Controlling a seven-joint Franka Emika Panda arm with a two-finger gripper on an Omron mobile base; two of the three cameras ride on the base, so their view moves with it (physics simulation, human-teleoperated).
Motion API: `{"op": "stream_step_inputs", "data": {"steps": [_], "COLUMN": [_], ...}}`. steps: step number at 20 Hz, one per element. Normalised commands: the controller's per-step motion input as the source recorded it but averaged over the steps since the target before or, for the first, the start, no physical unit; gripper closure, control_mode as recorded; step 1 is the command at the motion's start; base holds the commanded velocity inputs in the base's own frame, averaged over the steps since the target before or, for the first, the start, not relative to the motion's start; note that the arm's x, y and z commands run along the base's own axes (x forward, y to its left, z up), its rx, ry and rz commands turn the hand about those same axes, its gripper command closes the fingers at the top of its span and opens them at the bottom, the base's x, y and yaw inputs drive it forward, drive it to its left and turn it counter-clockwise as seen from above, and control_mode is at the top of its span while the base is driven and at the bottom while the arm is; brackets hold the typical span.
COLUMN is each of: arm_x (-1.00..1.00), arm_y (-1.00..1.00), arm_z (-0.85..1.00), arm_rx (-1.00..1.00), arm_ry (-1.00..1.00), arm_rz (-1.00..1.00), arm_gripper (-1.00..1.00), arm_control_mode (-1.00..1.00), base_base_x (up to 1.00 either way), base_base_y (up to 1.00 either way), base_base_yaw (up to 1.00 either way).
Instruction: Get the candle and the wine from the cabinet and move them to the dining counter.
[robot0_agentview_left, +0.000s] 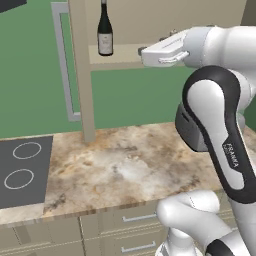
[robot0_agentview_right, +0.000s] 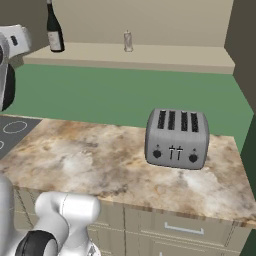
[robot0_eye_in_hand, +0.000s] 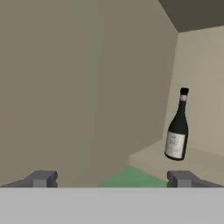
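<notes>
White glossy arm (robot0_agentview_left: 220, 125) at the right of the left base view, rounded tubular links, dark charcoal joint bands with small white lettering on one, flat white hand housing at upper right, two small dark grey finger tips (robot0_eye_in_hand: 41, 178) along the hand view's bottom

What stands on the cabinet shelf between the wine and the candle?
Nothing. In the right base view, the shelf is bare between the wine and the candle.
</notes>
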Motion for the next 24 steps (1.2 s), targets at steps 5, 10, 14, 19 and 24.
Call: {"op": "stream_step_inputs", "data": {"steps": [5,10,14,19,24], "arm_x": [0.0,0.0,0.0,0.01,0.1], "arm_y": [0.0,-0.02,-0.17,-0.2,-0.3], "arm_z": [0.02,0.01,0.0,0.07,0.0], "arm_rx": [0.0,0.0,0.0,0.0,0.01], "arm_ry": [0.0,0.0,0.0,0.0,0.0], "arm_rz": [-0.18,-0.17,-0.13,-0.11,-0.02], "arm_gripper": [-1.0,-1.0,-1.0,-1.0,-1.0], "arm_control_mode": [-1.0,-1.0,-1.0,-1.0,-1.0], "base_base_x": [0.0,0.0,0.0,0.0,0.0], "base_base_y": [0.0,0.0,0.0,0.0,0.0], "base_base_yaw": [0.0,0.0,0.0,0.0,0.0]}}
